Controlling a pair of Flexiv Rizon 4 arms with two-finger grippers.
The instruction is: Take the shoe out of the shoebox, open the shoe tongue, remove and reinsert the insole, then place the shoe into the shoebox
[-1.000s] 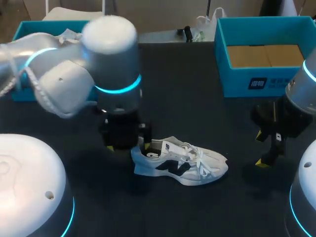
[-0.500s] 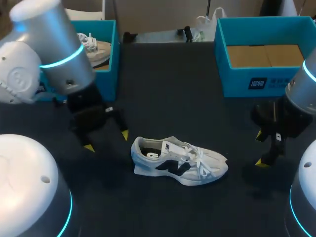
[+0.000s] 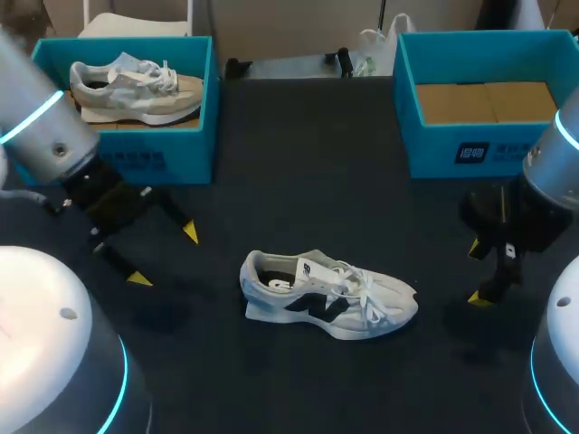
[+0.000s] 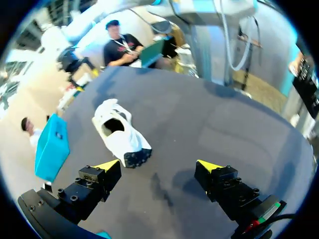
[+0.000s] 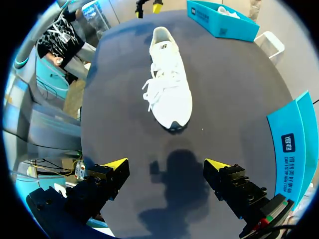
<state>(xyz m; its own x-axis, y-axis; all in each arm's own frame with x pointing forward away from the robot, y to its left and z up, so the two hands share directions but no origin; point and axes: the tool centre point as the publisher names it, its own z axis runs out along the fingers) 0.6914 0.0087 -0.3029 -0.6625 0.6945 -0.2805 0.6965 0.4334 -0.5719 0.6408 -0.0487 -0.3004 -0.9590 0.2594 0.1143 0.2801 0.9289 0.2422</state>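
White shoe (image 3: 327, 296) stands clear of teal shoebox (image 3: 470, 149)
Dark side panels, laced, upright on sole, toe to robot's rt; box open-topped, well apart at far rt.

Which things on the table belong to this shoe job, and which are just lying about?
Job: white shoe on the table; empty shoebox at the right, likely its own.
Lying about: left shoebox; beige shoe inside it.

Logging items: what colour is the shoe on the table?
The shoe is white with black side markings; head view best.
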